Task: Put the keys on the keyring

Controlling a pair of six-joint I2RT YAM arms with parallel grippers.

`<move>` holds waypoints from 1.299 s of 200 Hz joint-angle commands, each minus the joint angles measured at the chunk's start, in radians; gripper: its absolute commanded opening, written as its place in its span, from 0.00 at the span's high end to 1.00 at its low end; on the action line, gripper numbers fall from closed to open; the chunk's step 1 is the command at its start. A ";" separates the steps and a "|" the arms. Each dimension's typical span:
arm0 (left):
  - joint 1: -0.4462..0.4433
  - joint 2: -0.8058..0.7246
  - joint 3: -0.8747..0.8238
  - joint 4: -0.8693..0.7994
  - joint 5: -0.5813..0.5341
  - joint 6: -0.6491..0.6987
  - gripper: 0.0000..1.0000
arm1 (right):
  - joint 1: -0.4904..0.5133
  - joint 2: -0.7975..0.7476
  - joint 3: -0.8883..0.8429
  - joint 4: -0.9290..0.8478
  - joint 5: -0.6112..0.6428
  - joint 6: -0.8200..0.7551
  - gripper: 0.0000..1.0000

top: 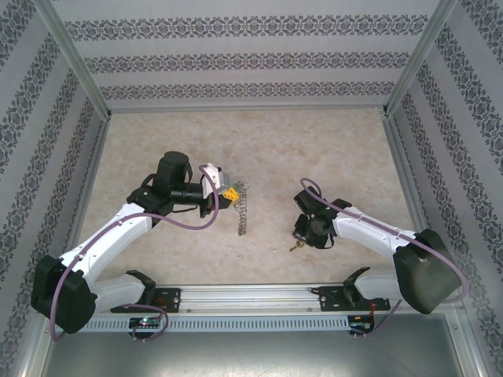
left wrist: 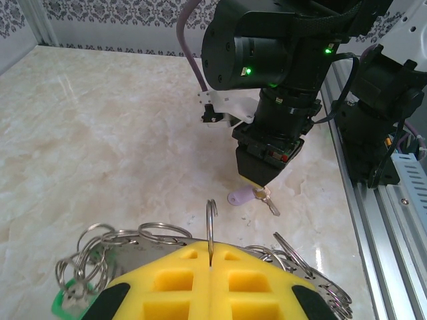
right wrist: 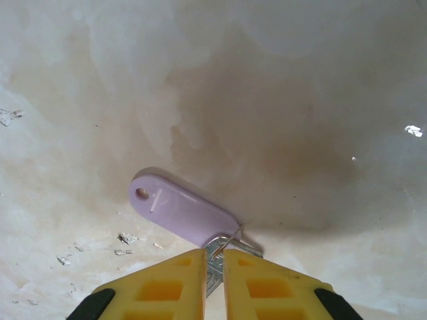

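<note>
Lilac key, right wrist view: the right pincer is part open around its metal end alone, and I judge that so shallow a hold may let it swivel or slip at lift; its long axis runs ahead and leftward from the fingertips, plastic head foremost, resting on the table. Left wrist view: the left pincer clamps one ring of the keyring upright and edge-on, clusters either side of its fingers. Top view: the keyring runs crosswise to the left pincer, well apart from the right pincer.

Our left arm reaches toward 2 o'clock, its gripper clamped on the keyring. Our right arm bends toward 10 o'clock, its gripper pointing down and part open around the purple key.
</note>
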State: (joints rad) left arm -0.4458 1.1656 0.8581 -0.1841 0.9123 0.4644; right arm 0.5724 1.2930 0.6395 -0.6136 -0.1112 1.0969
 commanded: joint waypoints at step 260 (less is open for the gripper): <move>-0.014 -0.003 0.003 0.018 0.032 0.004 1.00 | 0.011 -0.063 0.035 -0.054 0.063 -0.074 1.00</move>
State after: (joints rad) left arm -0.4458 1.1664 0.8585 -0.1841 0.9119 0.4641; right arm 0.5724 1.2854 0.6392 -0.6205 -0.0902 1.0851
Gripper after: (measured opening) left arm 0.065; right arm 0.054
